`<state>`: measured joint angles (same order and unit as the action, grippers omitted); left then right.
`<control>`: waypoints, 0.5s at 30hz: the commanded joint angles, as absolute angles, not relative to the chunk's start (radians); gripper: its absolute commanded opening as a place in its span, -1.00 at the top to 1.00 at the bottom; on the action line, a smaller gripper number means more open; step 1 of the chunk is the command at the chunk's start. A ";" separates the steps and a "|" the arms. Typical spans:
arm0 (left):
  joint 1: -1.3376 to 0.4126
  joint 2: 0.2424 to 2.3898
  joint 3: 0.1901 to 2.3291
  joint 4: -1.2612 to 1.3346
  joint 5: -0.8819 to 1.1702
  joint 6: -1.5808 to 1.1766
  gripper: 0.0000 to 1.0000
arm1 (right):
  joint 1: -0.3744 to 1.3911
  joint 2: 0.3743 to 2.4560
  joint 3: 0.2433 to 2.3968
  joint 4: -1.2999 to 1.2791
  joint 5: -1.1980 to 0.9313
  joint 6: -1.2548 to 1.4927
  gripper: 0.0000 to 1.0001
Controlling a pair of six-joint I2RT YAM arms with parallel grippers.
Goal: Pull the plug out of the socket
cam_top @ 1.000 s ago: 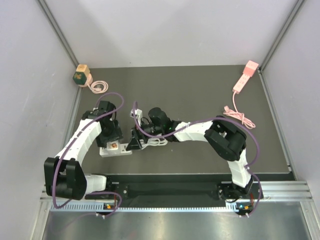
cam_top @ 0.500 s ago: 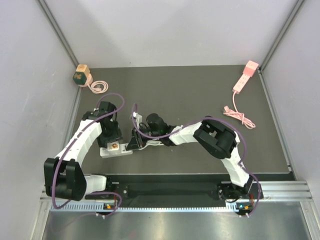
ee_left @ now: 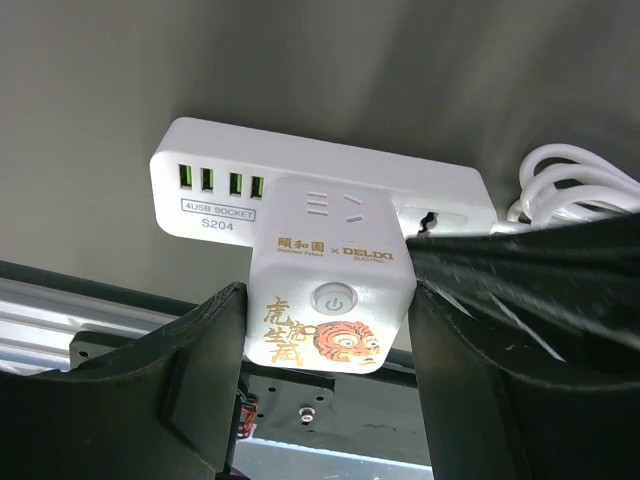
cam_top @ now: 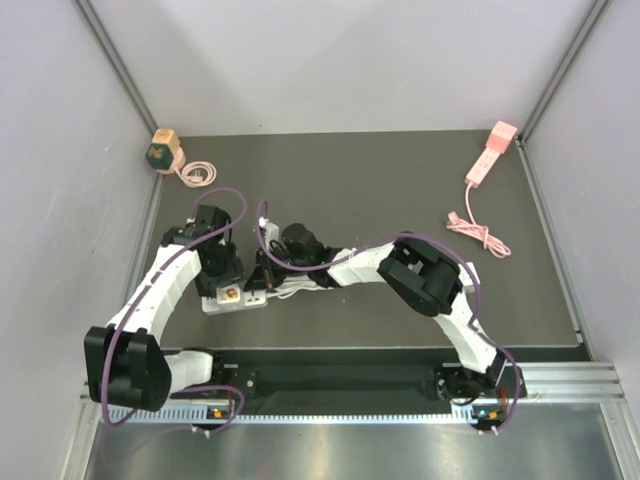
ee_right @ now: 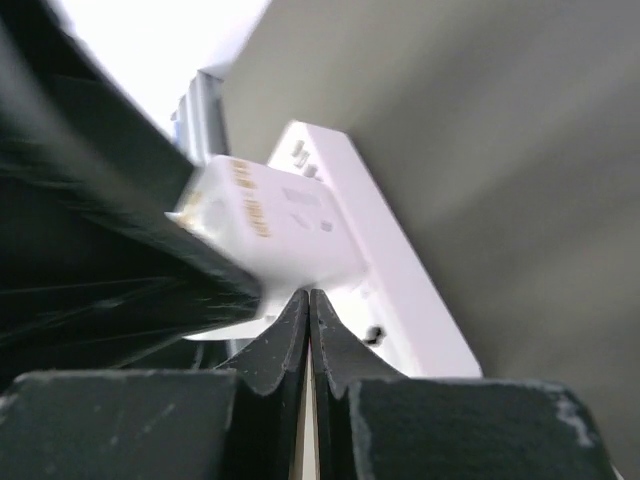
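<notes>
A white socket strip (cam_top: 250,301) with USB ports (ee_left: 200,180) lies near the table's front left. On it sits the plug (ee_left: 335,255), a white cube with a power button and a tiger print. My left gripper (ee_left: 328,295) has a finger against each side of the cube, shut on it. My right gripper (ee_right: 308,295) is shut, fingertips pressed together with nothing between them. Its tip rests on the strip (ee_right: 400,290) at the foot of the plug (ee_right: 290,230). From above, the right gripper (cam_top: 262,285) meets the left gripper (cam_top: 226,284) over the strip.
The strip's white cord (ee_left: 575,185) is coiled just to its right (cam_top: 300,287). A pink power strip (cam_top: 490,155) with its cord (cam_top: 475,228) lies at the back right. A small wooden block (cam_top: 163,150) with a pink cable sits at the back left. Walls enclose the table.
My right gripper closed and slid left until its tip reached the strip beside the plug. The left gripper stayed on the plug, narrowing slightly.
</notes>
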<state>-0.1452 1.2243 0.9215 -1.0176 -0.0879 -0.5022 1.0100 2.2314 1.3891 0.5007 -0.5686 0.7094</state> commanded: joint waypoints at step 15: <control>-0.152 1.218 0.933 -0.923 0.065 -0.439 1.00 | 1.032 2.307 1.362 0.325 -0.388 0.715 1.00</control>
